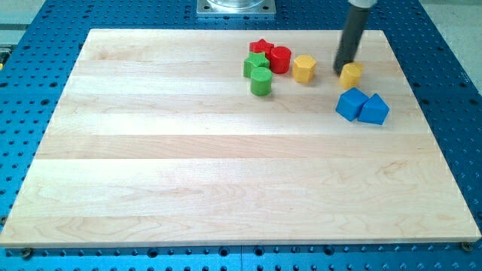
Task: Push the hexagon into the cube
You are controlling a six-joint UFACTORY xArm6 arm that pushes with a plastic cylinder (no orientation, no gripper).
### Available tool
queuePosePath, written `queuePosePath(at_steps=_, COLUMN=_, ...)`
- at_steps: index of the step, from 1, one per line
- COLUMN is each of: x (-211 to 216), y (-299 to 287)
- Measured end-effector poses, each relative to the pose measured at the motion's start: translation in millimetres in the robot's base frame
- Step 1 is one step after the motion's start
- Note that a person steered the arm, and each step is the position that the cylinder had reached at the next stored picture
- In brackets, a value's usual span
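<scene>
My tip (341, 72) rests on the board at the upper right. It sits against the upper left side of a small yellow block (352, 74) whose shape I cannot make out. A yellow hexagon (303, 68) lies to the tip's left, apart from it. The blue cube (351, 104) lies just below the small yellow block, with no visible gap between them. A blue triangular block (374, 110) touches the cube's right side.
A cluster sits left of the hexagon: a red star-like block (260, 48), a red cylinder (279, 59), a green star-like block (255, 65) and a green cylinder (260, 81). The board's top edge (301, 31) is close above.
</scene>
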State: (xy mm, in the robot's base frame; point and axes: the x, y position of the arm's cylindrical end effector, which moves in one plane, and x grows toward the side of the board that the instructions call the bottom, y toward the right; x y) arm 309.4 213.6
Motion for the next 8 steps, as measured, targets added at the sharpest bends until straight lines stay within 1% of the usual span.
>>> queuePosePath(at_steps=1, x=25, y=-6)
queuePosePath(at_steps=2, x=-31, y=-4)
queuePosePath(at_steps=3, x=-40, y=-57)
queuePosePath(at_steps=5, x=-13, y=-108)
queuePosePath(at_steps=6, x=26, y=-52)
queuePosePath(at_steps=7, x=-6, y=-84)
queuePosePath(at_steps=8, x=-15, y=-131)
